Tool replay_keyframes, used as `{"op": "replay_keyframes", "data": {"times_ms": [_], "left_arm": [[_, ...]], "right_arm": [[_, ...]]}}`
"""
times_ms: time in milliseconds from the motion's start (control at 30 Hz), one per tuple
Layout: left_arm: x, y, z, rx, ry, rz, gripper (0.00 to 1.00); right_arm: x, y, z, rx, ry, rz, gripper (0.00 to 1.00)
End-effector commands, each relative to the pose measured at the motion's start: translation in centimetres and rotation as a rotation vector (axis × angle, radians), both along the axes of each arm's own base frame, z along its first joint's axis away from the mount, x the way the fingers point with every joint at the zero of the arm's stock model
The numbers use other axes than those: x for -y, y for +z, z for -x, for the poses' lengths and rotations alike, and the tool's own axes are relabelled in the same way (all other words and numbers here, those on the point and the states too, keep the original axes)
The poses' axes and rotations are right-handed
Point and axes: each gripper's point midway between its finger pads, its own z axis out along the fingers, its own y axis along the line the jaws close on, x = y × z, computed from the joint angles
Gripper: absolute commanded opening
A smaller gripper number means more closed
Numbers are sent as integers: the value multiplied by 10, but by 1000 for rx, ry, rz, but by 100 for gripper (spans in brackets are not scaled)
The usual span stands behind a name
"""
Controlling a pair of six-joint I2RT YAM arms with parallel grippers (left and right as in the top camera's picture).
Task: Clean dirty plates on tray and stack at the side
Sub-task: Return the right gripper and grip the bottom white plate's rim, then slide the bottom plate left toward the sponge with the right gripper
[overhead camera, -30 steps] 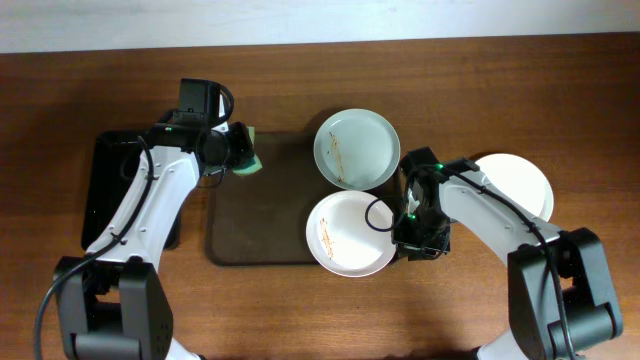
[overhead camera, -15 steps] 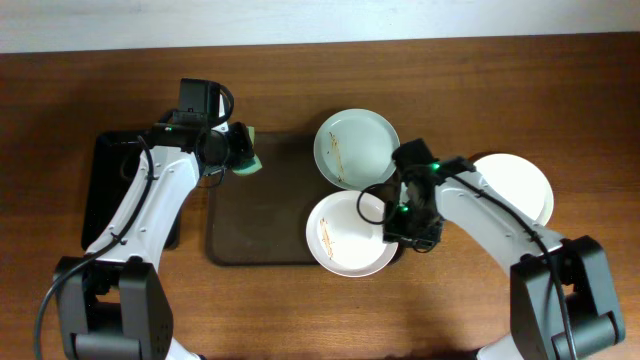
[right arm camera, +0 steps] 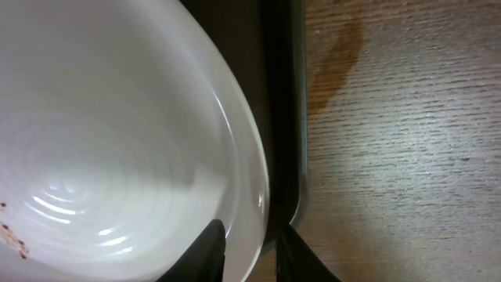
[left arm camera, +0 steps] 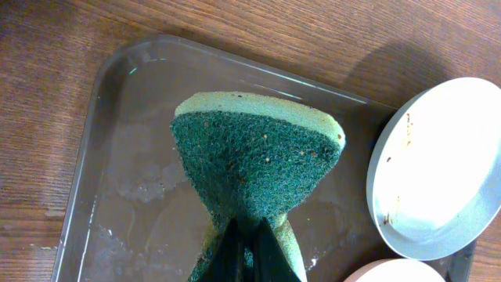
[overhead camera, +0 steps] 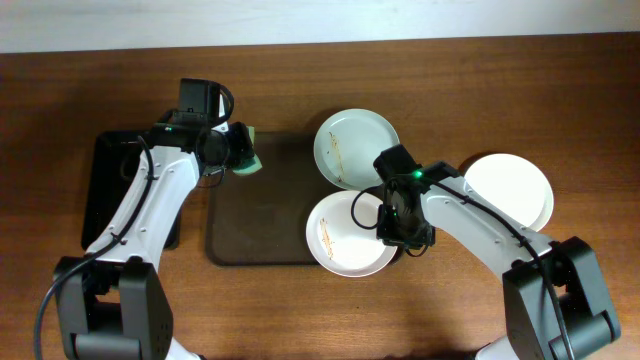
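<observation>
White and smeared, the near plate [overhead camera: 345, 238] sits at the front right corner of the tray [overhead camera: 258, 215], overhanging its rim. The right tool [right arm camera: 250, 247] straddles the plate's right edge, slightly open, gripping nothing. A shallow pinch on that thin glossy lip could slip or tip it. The left tool [left arm camera: 249, 249], clamped on the sponge [left arm camera: 254, 160], hovers well apart at the tray's back left.

The left arm [overhead camera: 150, 205] and right arm [overhead camera: 480, 215] wore smooth white rounded shells between black joints and black bases, with thin black cables [overhead camera: 60, 272] looping alongside, a small green light [overhead camera: 417, 177] near each wrist, and dark tapered fingers [left arm camera: 237, 252].
</observation>
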Motion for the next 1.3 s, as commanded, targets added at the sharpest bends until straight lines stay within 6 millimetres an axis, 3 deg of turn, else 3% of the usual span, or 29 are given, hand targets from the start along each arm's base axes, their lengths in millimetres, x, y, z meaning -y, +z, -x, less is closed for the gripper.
{"op": "replay_keyframes", "data": {"times_ms": [0,100,267,367,433,567,633,667,867,1067,1167,1267], "left_arm": [[0,-1,-2,7,-13,-14,1],[0,-1,-2,7,-13,-14,1],[0,-1,-2,8,-13,-14,1],[0,-1,-2,8,-13,-14,1],[0,-1,-2,8,-14,-14,1],[2,0,-1,6,-19,-2,1],[3,0,0,-2,-23,13,1],[2,-1,1,-5,-21,13,1],[-4,4,1,-22,-10,122,1],[-25,3,6,-59,39,168,1],[-26,0,14,-92,44,166,1],[-27,-2,17,-108,47,164,1]], "right_arm": [[1,-4,-5,8,-4,25,23],[2,-11,-3,-17,-3,36,21],[2,-13,-3,-20,-3,36,4],[2,-12,-3,-22,-2,38,4],[2,-7,-2,-24,-3,39,4],[-3,22,-16,36,-1,26,4],[-27,57,-43,167,36,-19,4],[-33,64,-49,196,45,-20,4],[-80,80,-74,424,-21,9,4],[-123,69,-95,580,-73,6,4],[-143,52,-98,585,-78,-20,4],[-154,29,-89,523,-57,-29,4]]}}
